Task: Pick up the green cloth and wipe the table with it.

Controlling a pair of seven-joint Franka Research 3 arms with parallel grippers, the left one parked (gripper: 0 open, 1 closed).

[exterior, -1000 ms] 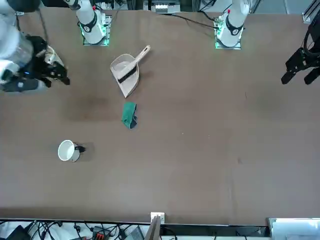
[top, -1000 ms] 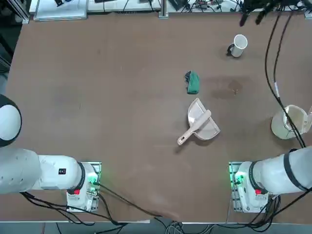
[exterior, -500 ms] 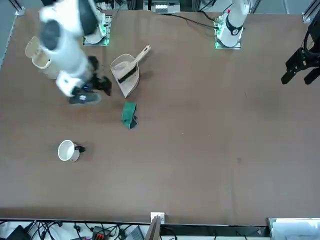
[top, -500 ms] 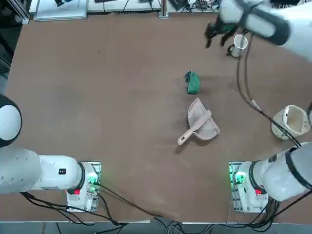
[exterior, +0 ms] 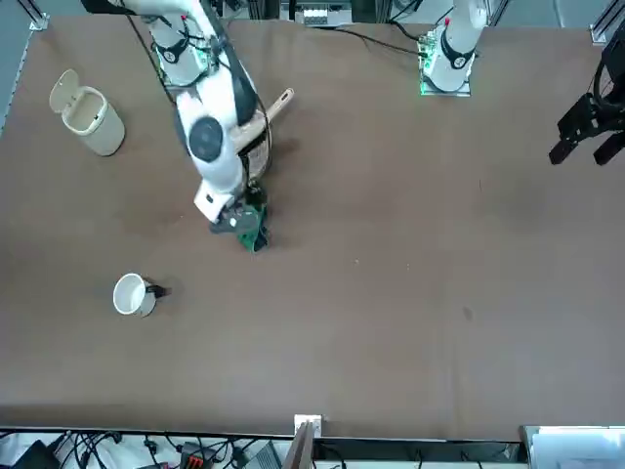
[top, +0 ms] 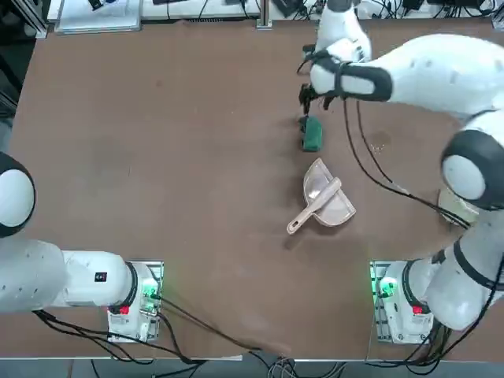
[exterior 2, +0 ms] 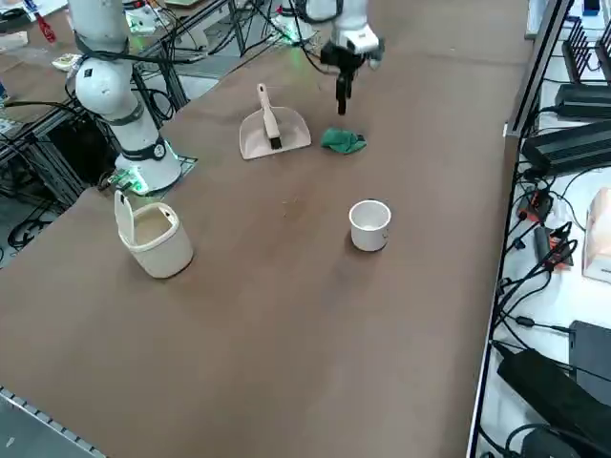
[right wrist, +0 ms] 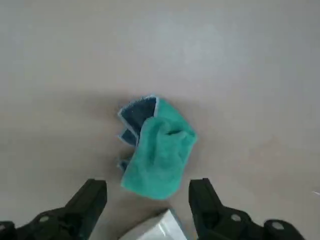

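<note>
Your right gripper (right wrist: 148,196) hangs above the green cloth (right wrist: 156,152) at upper centre of the surface (top: 157,157), jaws wide apart, empty.

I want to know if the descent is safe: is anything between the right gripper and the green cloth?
Nothing visible. The right gripper hangs open above the green cloth, which lies bare on the table. The pink dustpan sits beside the cloth, towards the arms' bases, apart from it.

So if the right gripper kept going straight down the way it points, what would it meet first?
Most likely the green cloth: the open right gripper points down with the cloth below its fingers. Its height above the table is hard to judge.
</note>
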